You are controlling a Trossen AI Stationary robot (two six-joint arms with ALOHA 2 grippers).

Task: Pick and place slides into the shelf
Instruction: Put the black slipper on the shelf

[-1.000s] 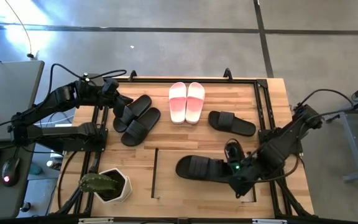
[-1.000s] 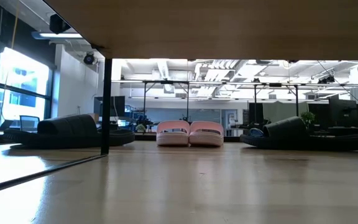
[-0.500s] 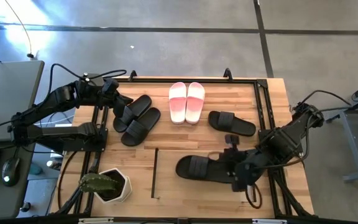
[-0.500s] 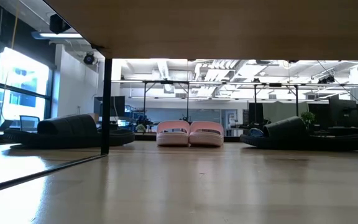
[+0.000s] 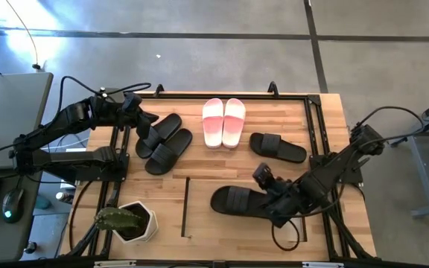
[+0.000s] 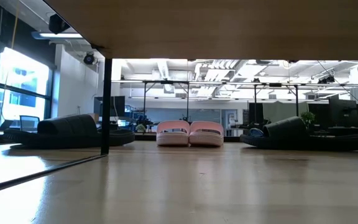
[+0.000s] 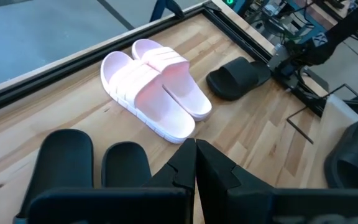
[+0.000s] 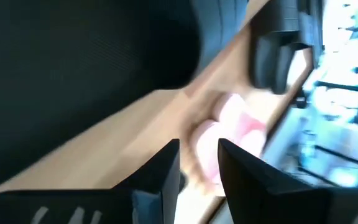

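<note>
The right gripper [image 5: 268, 195] sits low over the front right part of the table, at the heel-side end of a lone black slide [image 5: 238, 201] that lies flat on the wood. In its own wrist view the two fingers [image 8: 160, 177] stand a little apart with a narrow gap between them and nothing visibly pinched; that view is smeared, so whether they touch the black slide's dark mass [image 8: 86, 50] is hard to say. A second single black slide [image 5: 277, 147] lies just behind, near the right rail.

The left gripper [image 5: 141, 120] rests at the table's left edge, fingers [image 7: 194, 165] pressed together and empty, just beside a pair of black slides [image 5: 163, 142] lying side by side. The pink-and-white slides [image 5: 223, 122] sit as a pair at the back middle.

The low view shows what the overhead one hides: it looks out beneath the shelf's [image 6: 216, 28] light-wood top panel, past a dark upright, to the pink pair [image 6: 189, 133] between black slides on either side. A white hexagonal plant pot [image 5: 137, 222] stands at the front left.
</note>
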